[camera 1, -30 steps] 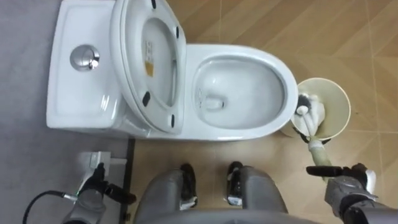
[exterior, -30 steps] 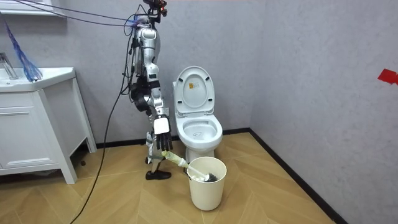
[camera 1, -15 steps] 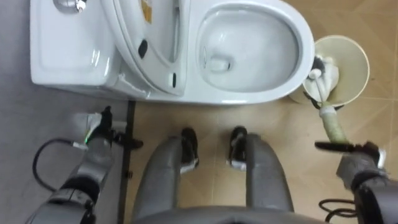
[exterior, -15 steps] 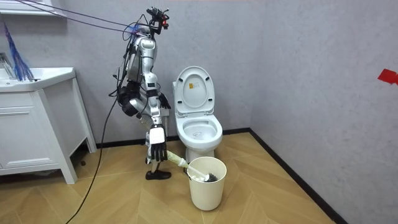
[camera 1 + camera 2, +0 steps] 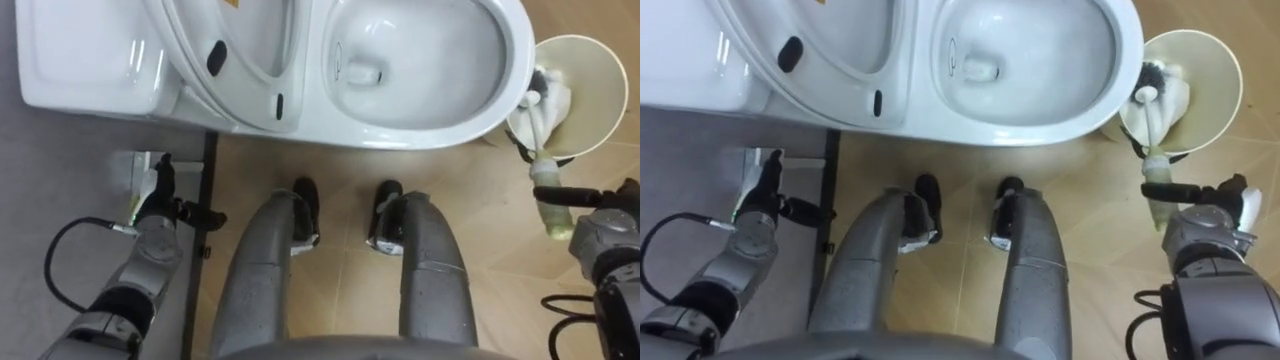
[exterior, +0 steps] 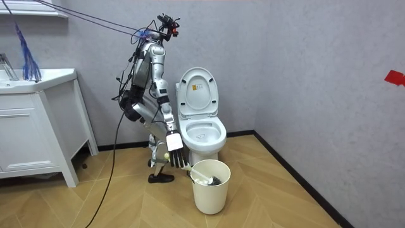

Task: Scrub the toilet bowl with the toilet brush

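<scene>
by the toilet (image 5: 430,110), the right hand (image 5: 1205,230) rests open-fingered across the brush handle (image 5: 1151,125).

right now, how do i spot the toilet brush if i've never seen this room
Find the white toilet with its seat raised; a round cream bin stands at the bowl's front. The toilet brush leans in it, head down inside, pale handle sticking out over the rim: the only long, thin thing there.
</scene>
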Tool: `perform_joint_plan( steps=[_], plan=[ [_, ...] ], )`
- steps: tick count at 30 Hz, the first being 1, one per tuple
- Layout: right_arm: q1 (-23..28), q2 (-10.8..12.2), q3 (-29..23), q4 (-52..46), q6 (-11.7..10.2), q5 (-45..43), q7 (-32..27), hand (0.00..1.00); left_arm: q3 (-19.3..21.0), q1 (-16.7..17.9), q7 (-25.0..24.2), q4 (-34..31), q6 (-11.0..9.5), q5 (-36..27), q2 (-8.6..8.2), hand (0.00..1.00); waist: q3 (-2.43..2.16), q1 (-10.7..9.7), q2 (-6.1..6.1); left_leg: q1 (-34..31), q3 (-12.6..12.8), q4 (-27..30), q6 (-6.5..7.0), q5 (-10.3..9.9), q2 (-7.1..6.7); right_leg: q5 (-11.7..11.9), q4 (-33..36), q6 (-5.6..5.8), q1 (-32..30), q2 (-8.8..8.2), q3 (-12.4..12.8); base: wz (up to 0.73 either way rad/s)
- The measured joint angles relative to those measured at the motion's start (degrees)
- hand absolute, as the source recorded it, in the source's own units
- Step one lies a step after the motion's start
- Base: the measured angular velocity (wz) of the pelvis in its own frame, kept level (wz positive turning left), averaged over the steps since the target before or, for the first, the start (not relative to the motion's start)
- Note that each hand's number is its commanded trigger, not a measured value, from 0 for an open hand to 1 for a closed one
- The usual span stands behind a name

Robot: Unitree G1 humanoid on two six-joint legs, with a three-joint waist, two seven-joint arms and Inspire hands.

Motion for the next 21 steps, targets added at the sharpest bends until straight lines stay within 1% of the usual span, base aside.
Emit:
perform_joint_plan(
  steps=[2, 5, 12, 17, 21],
  plan=[
    [-0.34, -0.05, 0.09, 0.06, 0.06, 0.07, -0.47, 0.00, -0.01, 0.02, 1.06, -0.26, 0.00, -1.07, 0.01, 0.00, -0.01, -0.06, -0.03, -0.45, 0.07, 0.10, -0.09, -0.03, 0.40, 0.05, -0.03, -0.23, -0.41, 0.04, -0.13, 0.00],
    [-0.74, -0.12, 0.09, 0.03, 0.06, 0.05, -1.00, 0.00, -0.07, 0.14, 1.57, -0.42, -0.05, -2.04, 0.18, 0.00, 0.00, -0.08, -0.05, -0.51, 0.00, 0.09, -0.21, -0.08, 0.48, 0.03, 0.02, -0.51, -0.44, 0.05, -0.44, 0.00],
    [-0.81, -0.25, 0.09, -0.93, 0.06, -0.07, -1.04, 0.00, -0.44, 0.59, 2.25, -0.92, -0.34, -2.96, 0.37, 0.00, -0.07, -0.08, -0.22, -0.51, -0.18, 0.01, -0.28, -0.15, 0.43, 0.01, -0.19, -0.54, -0.24, 0.03, -0.75, 0.00],
    [-0.19, -0.25, 0.11, -0.98, -0.06, -0.10, -0.96, 0.00, -0.67, 0.96, 2.23, -1.25, -0.67, -2.98, 1.17, 0.00, -0.07, -0.33, -0.34, -0.59, -0.42, 0.18, -0.28, -0.13, 0.42, -0.01, -0.16, -0.56, -0.12, -0.01, -1.12, 0.00],
    [0.19, -0.25, 0.72, -0.92, -0.06, 0.01, -0.77, 0.00, -1.00, 0.84, 2.21, -1.25, -0.74, -2.96, 1.36, 0.00, -0.09, -0.35, -0.32, -0.80, -0.76, 0.43, -0.31, -0.13, 0.44, -0.02, -0.15, -0.64, -0.12, 0.03, -1.35, 0.00]
  ],
)
